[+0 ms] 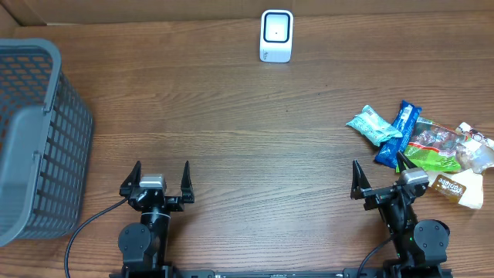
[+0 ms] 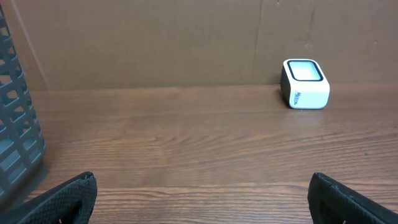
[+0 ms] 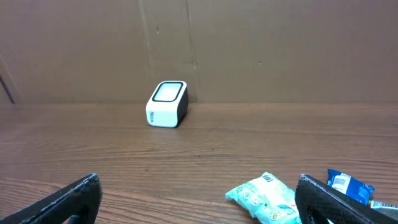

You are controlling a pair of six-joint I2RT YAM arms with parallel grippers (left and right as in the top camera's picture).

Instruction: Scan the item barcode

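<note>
A white barcode scanner (image 1: 276, 35) with a dark-rimmed window stands at the far middle of the table; it also shows as the scanner (image 2: 305, 83) in the left wrist view and the scanner (image 3: 167, 104) in the right wrist view. At the right lies a pile of snack packs: a mint-green pack (image 1: 373, 126) (image 3: 264, 197), a blue bar (image 1: 398, 133) (image 3: 348, 183), a green-and-red bag (image 1: 432, 147) and a tan pack (image 1: 458, 188). My left gripper (image 1: 161, 180) (image 2: 202, 193) stands open at the near left, empty. My right gripper (image 1: 380, 181) (image 3: 199, 196) stands open beside the pile, empty.
A large grey slatted basket (image 1: 35, 139) fills the left side of the table, and its wall (image 2: 15, 130) shows at the left edge of the left wrist view. A brown cardboard wall (image 3: 261, 50) closes off the far side behind the scanner.
</note>
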